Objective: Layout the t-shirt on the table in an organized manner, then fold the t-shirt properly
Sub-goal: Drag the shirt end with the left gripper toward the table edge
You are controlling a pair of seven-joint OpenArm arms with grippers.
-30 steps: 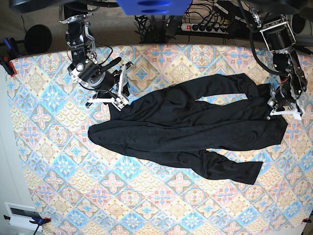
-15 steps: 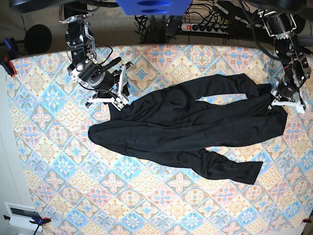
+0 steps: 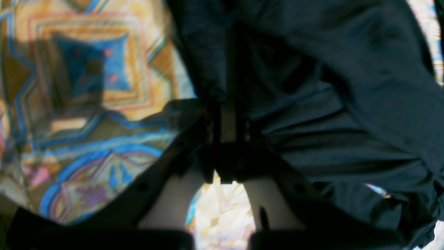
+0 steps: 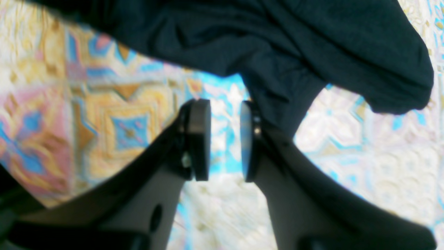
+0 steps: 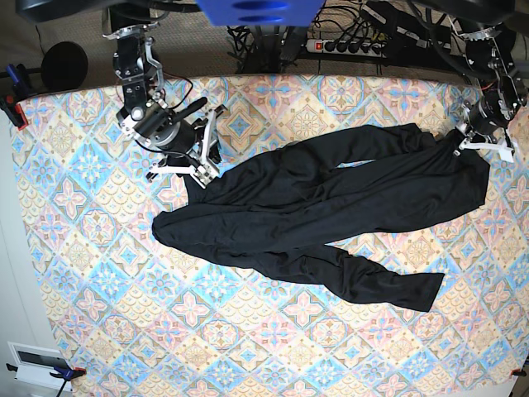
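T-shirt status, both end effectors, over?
Left end effector shut on t-shirt edge. Right end effector open, beside the cloth, holding nothing. T-shirt bunched on table. Nothing in the way.

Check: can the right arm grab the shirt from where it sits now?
Probably yes. The right gripper stands open just beside the t-shirt, both fingers still clear of the fabric, nothing between. The left gripper pinches the opposite end.

My black shirt (image 5: 322, 207) lies rumpled and bunched across the middle of the counter (image 5: 83, 273), stretched lengthwise, one twisted end trailing toward the near right; the counter wears a diamond-tiled cloth.
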